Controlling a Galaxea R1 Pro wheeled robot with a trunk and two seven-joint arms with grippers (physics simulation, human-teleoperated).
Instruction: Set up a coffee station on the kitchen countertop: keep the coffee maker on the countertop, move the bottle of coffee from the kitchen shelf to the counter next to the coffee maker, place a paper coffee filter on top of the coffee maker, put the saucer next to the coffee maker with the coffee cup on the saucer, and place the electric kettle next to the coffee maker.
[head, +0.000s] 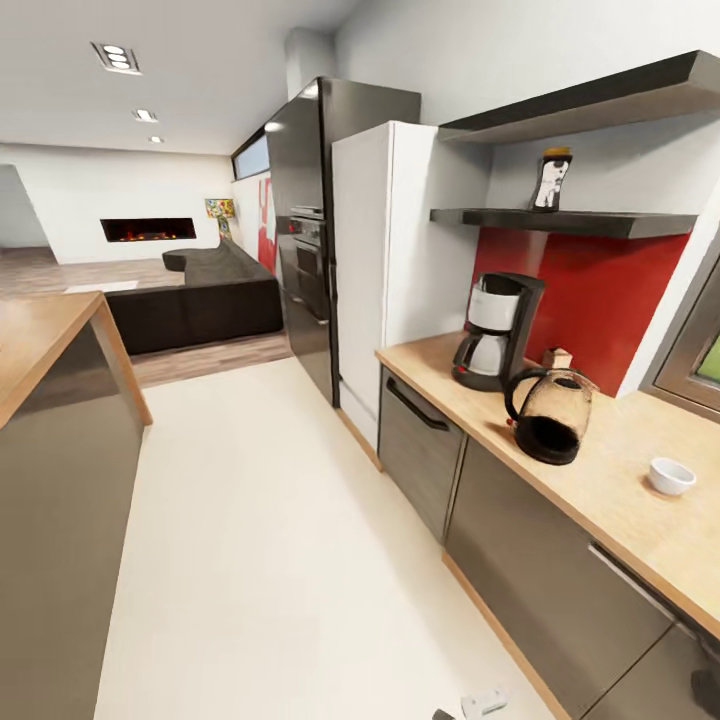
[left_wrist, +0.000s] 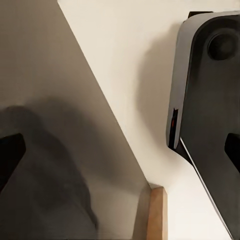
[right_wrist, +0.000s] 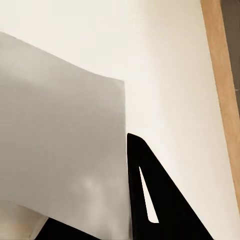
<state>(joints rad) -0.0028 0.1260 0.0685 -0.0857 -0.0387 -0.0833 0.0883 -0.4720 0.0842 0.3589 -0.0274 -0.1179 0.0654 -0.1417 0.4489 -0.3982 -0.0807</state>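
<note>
Island: wood-topped block (head: 40, 340) at the head view's left, grey sides, across the cream floor (head: 260, 520) from the worktop.
Worktop: pale wood (head: 620, 480), smooth, along the right wall over grey drawer fronts; red backsplash behind.
Coffee maker: black and silver (head: 495, 330), upright near the worktop's left end, toward the back edge. Rigid plastic; it stays put.
Kettle: clear rounded body, black base and loop handle (head: 550, 412), just beside the maker, nearer the front edge. Probably light if empty; glassy wall looks slippery and fragile, so I would take it by the handle.
Small object: brownish (head: 557, 357), behind the kettle; too small to identify.
Cup: small white bowl shape (head: 671, 475), well right of the kettle, mid-worktop. Hard, brittle, light; grip the rim.
Bottle: black-and-white label, orange-gold cap (head: 551, 180), upright on the lower of 2 dark shelves (head: 560, 218), above the maker. Likely stiff and smooth; hold it round the middle.
Saucer, filter: cannot pick them out.
Left gripper: cannot tell whether apart or together; its wrist view faces floor and cabinet.
Right gripper: cannot tell either.
</note>
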